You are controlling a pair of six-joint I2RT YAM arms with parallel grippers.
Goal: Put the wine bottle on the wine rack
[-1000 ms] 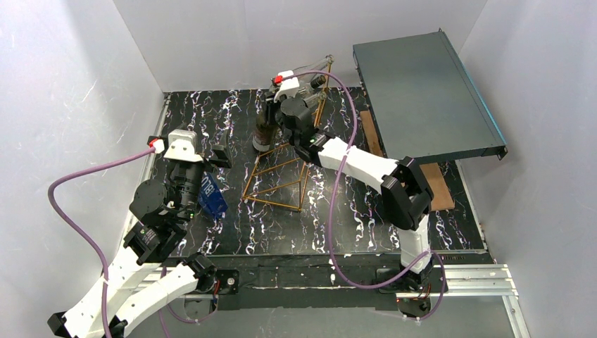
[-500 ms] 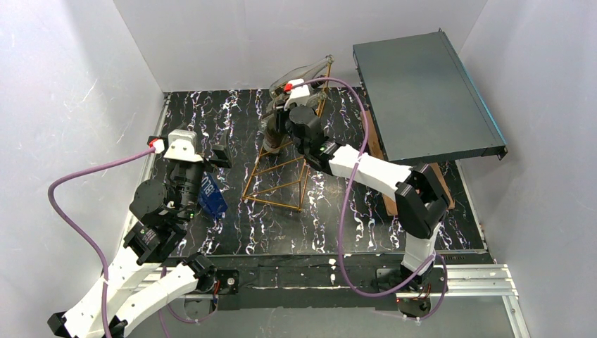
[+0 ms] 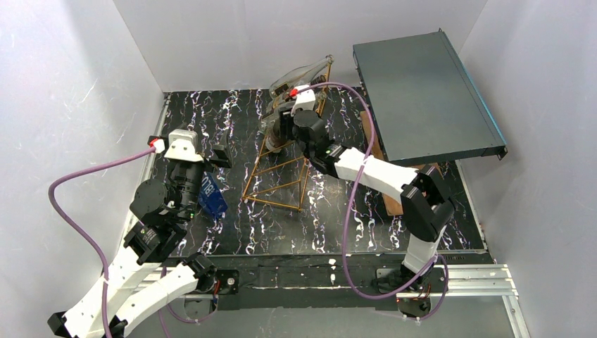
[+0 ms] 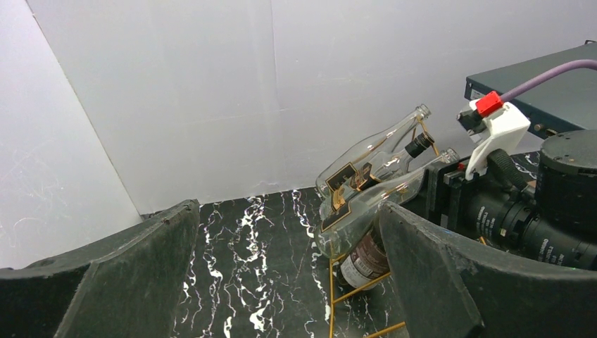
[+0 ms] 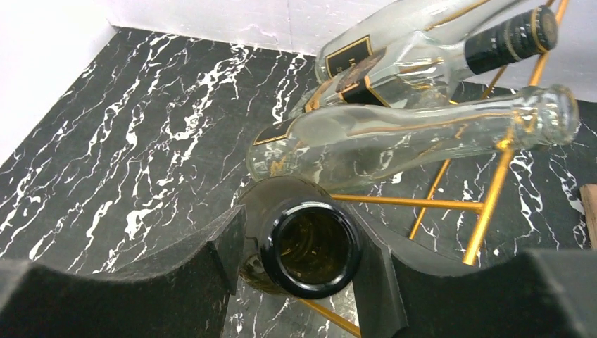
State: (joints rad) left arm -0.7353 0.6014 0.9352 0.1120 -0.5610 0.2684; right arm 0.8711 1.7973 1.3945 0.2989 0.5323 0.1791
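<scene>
The dark wine bottle [image 5: 310, 246] lies tilted in the lower tier of the gold wire wine rack [image 3: 278, 179], under three clear bottles [image 5: 394, 137]. In the left wrist view its labelled base [image 4: 362, 260] rests by a rung. My right gripper [image 5: 306, 243] stands open around the bottle's neck: the left finger is a little off the glass and the right finger is against it. From above, the right gripper [image 3: 283, 127] is at the rack's far end. My left gripper [image 4: 288, 211] is open and empty, left of the rack [image 4: 331, 296].
A dark flat box [image 3: 422, 91] stands raised at the back right, close behind the right arm, with a wooden board [image 3: 440, 186] under it. White walls close in the black marble table [image 3: 232, 232] on the left and at the back.
The right arm carried the dark bottle rightward and tilted it into the rack. Its jaws, shut on the neck before, have now parted. The left arm has not moved.
</scene>
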